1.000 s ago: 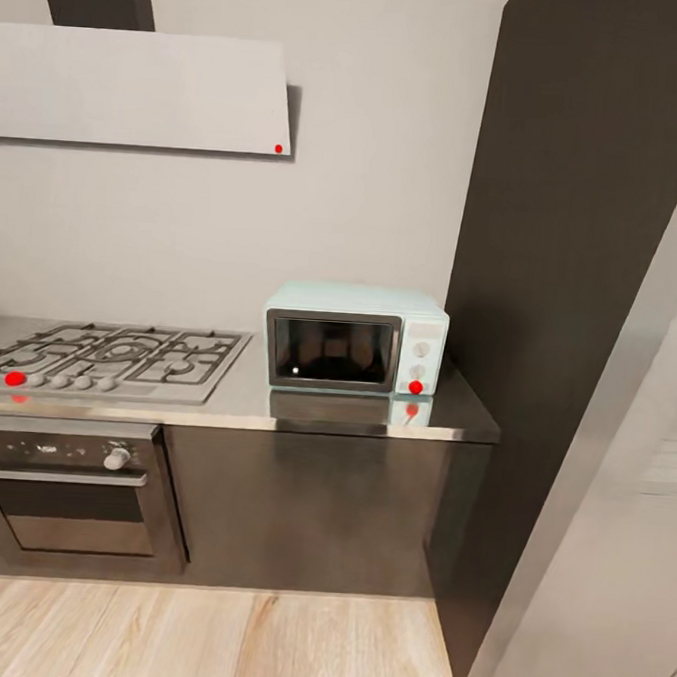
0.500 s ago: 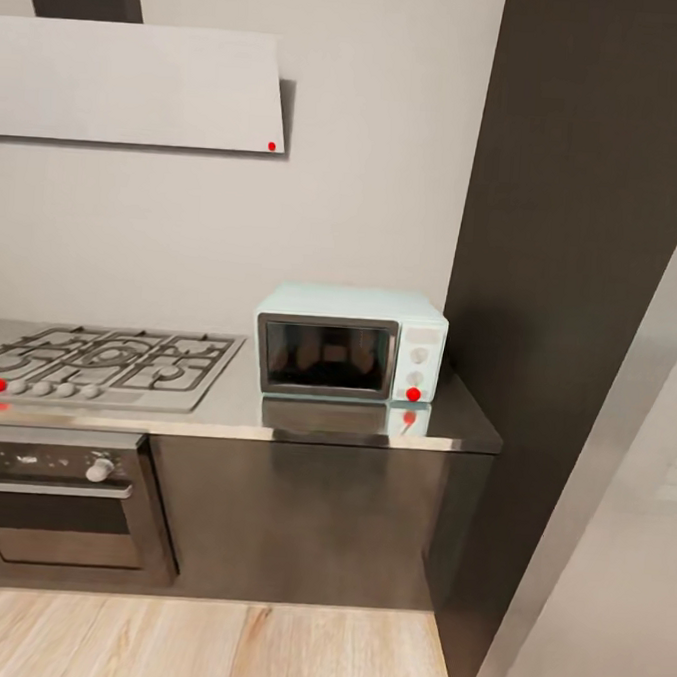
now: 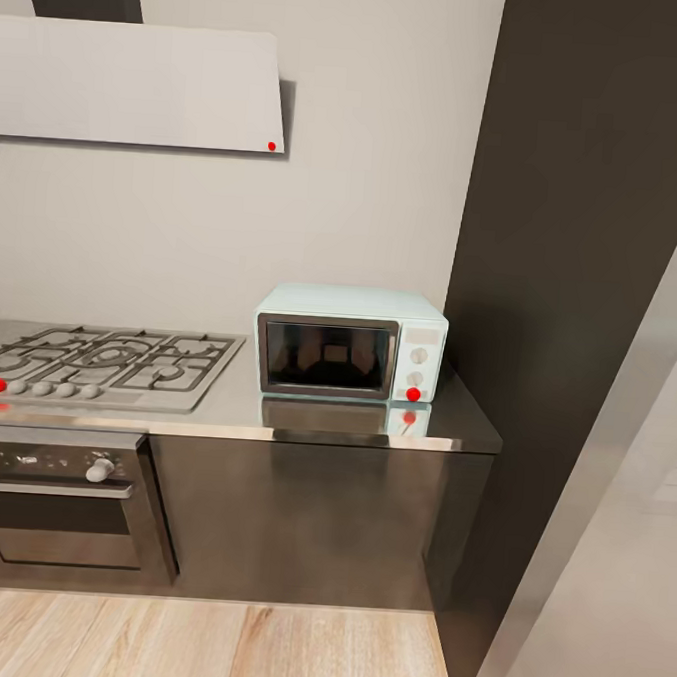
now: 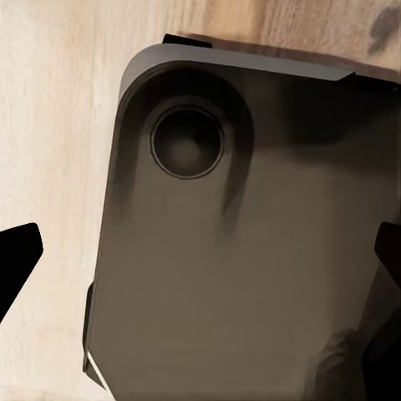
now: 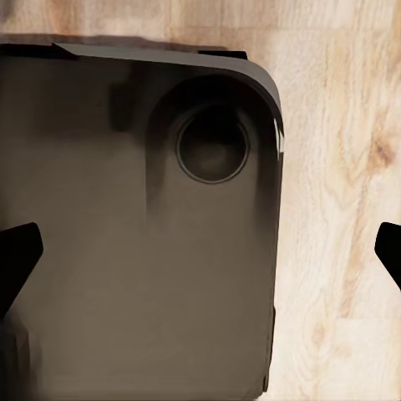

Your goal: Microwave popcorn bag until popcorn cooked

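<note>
The pale mint-blue microwave [image 3: 349, 341] stands on the glossy grey countertop [image 3: 242, 405] with its dark glass door shut. Its white panel with two knobs faces me at its right end. The popcorn bag and the popcorn are out of view. My left gripper [image 4: 200, 259] hangs open over the robot's dark base [image 4: 234, 276], its black fingertips [image 4: 17, 261] far apart with nothing between them. My right gripper [image 5: 200, 251] is open in the same way above the base [image 5: 134, 276] and the wooden floor [image 5: 342, 167].
A steel gas hob [image 3: 107, 359] lies left of the microwave under a white hood [image 3: 134, 84]. A black oven [image 3: 63, 502] sits below the hob. A tall black cabinet [image 3: 572, 293] closes the counter's right end, with a pale panel [image 3: 605, 575] nearer me. Wooden floor [image 3: 209, 646] lies before the cabinets.
The head camera shifted a little a second ago, so the view grew slightly, then held still. Nothing in the kitchen itself moved.
</note>
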